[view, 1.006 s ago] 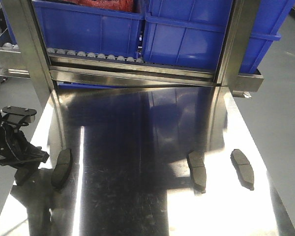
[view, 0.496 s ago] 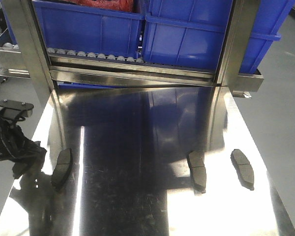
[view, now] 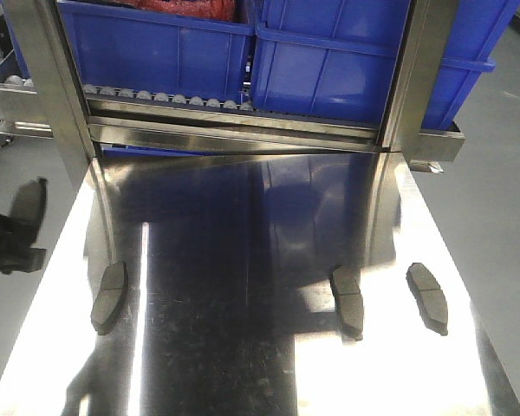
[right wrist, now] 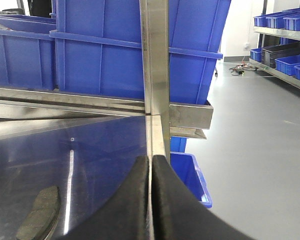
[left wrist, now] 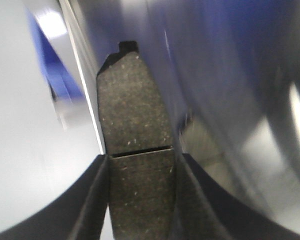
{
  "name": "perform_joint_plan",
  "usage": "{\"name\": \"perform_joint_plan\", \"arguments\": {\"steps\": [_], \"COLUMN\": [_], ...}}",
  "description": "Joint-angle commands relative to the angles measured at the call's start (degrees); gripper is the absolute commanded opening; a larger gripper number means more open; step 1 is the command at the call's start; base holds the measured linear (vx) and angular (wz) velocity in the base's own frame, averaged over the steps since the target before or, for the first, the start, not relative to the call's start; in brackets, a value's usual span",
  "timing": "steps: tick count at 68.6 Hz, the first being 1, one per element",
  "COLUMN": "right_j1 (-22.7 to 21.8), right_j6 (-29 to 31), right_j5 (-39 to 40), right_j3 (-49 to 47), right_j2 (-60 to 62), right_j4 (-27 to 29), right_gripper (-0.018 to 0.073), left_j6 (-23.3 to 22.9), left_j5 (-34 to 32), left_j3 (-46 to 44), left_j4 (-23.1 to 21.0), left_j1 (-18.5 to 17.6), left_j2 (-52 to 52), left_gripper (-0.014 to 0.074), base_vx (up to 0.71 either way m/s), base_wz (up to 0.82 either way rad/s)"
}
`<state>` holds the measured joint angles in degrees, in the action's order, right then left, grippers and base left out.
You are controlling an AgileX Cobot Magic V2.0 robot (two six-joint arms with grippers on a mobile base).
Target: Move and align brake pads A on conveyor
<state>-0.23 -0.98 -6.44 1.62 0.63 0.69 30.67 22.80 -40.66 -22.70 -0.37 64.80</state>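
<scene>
Quick count from where I'm standing: three brake pads (view: 109, 297) (view: 347, 299) (view: 428, 296) lying on the one steel table (view: 225, 347), and a fourth one (left wrist: 135, 165) shows on the left wrist cam, so four total. Also several big blue bins (view: 156, 43) (view: 347, 52) and two steel posts (view: 48, 87) (view: 407, 78).

The black left arm (view: 7, 236) is lifting at the scene's left. The left gripper (left wrist: 142, 159) has its jaws clamped on a dark grey grooved brake pad (left wrist: 132, 110). The right gripper (right wrist: 151, 165) has its jaws pressed together.

Speckled dark grey brake pads A (left wrist: 134, 125), bright blue bins (view: 156, 52).
</scene>
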Motion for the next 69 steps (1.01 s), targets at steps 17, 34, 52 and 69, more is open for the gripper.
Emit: {"name": "perform_joint_plan", "arguments": {"steps": [17, 34, 52, 69], "right_j1": [-0.3, -0.3, -0.3, -0.3], "right_j6": [0.2, 0.2, 0.2, 0.2], "right_j5": [4.1, 4.1, 4.1, 4.1], "right_j3": [0.2, 0.2, 0.2, 0.2], "right_j2": [0.9, 0.9, 0.9, 0.9], "right_j4": [-0.1, -0.1, -0.1, -0.1], "right_gripper": [-0.0008, -0.0008, -0.0008, -0.0008], "left_j6": [2.1, 2.1, 2.0, 2.0], "left_j5": [-13.8, -13.8, -13.1, -13.1], "left_j3": [15.7, 22.7, 22.6, 22.6], "left_j4": [-6.3, -6.2, -6.2, -6.2], "left_j1": [-0.2, -0.2, -0.2, -0.2], "left_j2": [-29.9, -44.6, -47.9, -47.9], "left_gripper": [0.0137, 0.0137, 0.0137, 0.0137], "base_vx": [0.0, 0.0, 0.0, 0.0], "base_wz": [0.0, 0.0, 0.0, 0.0]}}
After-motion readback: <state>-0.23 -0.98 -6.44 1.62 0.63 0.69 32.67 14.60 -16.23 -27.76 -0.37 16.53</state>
